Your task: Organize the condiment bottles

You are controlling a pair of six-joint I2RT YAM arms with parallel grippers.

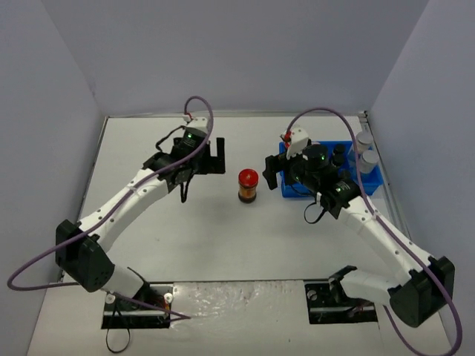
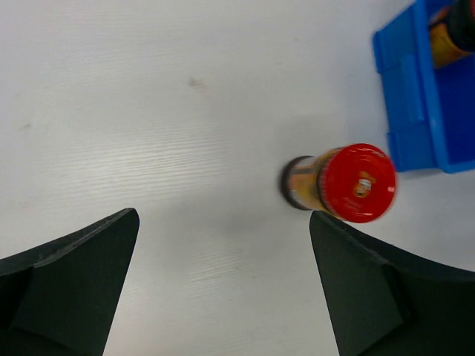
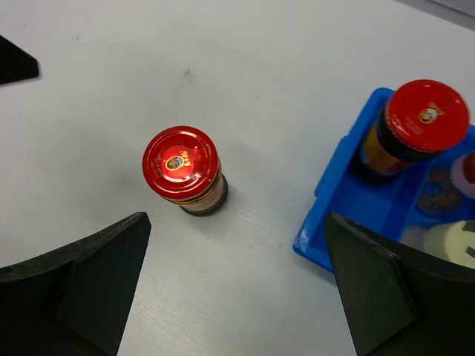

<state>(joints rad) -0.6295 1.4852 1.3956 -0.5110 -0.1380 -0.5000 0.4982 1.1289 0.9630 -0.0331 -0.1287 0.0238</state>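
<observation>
One red-lidded dark sauce jar stands upright alone on the white table between the two arms. My left gripper is open and empty to its left. In the left wrist view the jar sits just beyond the right fingertip, outside the gap of the gripper. My right gripper is open and empty on the jar's right. From the right wrist the jar is ahead of the left fingertip of the gripper. A second red-lidded jar stands in the blue tray.
The blue tray lies at the right, partly under my right arm. Two silver-lidded jars stand by its far right corner and dark black-capped jars stand in it. A cream jar shows in the tray. Walls enclose the table.
</observation>
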